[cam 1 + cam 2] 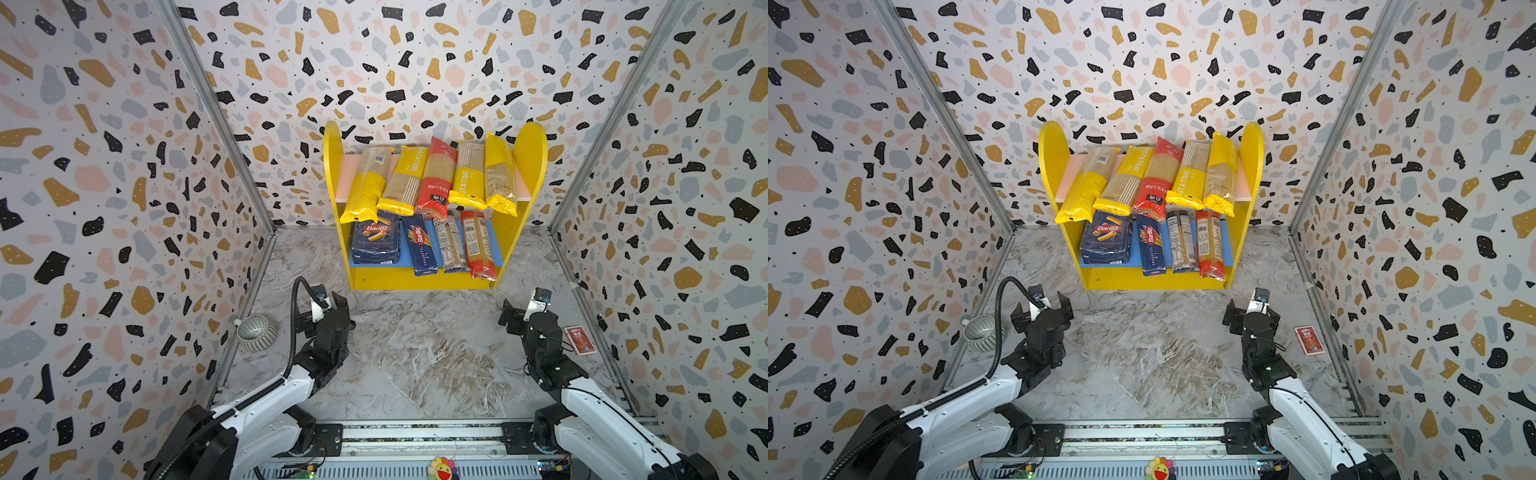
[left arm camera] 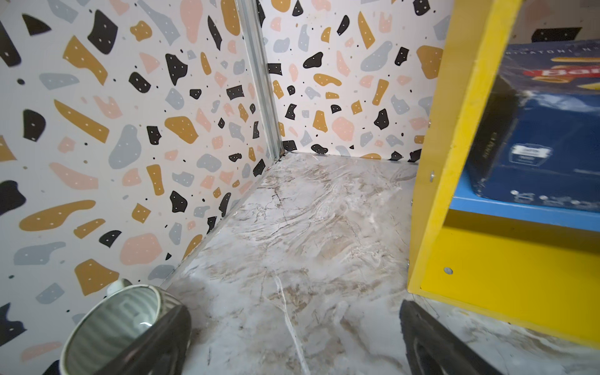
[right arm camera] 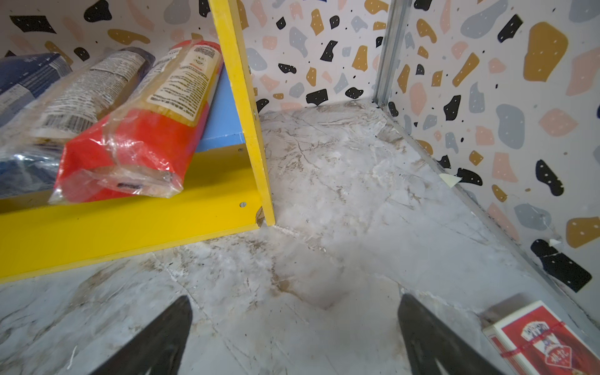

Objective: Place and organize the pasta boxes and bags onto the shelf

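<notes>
Plainly, every pack sits on the small two-tier shelf with yellow round-topped sides (image 1: 530, 158), which stands at the back of the marble-patterned tabletop (image 1: 415, 353). Four yellow-and-clear spaghetti bags (image 1: 405, 178) and one red-and-clear spaghetti bag (image 1: 438, 178) lie side by side across the pink upper board (image 1: 347, 174), covering most of it. Their near ends overhang the front edge and hide the far ends of the packs below. On the blue lower board (image 1: 401, 255) lie the wide dark blue Barilla rigatoni box (image 1: 376, 239), the narrow dark blue Barilla spaghetti box (image 1: 420, 245), a clear bag with a white dark-printed label (image 1: 451, 245) and a second red-and-clear bag (image 1: 478, 245). The last three poke out past the front. The red bag's small print cannot be read in either top view. The left gripper (image 2: 293, 308) and right gripper (image 3: 294, 300) hang low before the shelf, well apart, jaws spread wide and empty (each wrist view shows only dark fingertips at the frame's edge). In the left wrist view the rigatoni box is blurred and cut off, and a finger hides part of the ribbed grey bowl (image 2: 113, 321). The small red card pack (image 3: 545, 341) is cropped at the corner of the right wrist view.
</notes>
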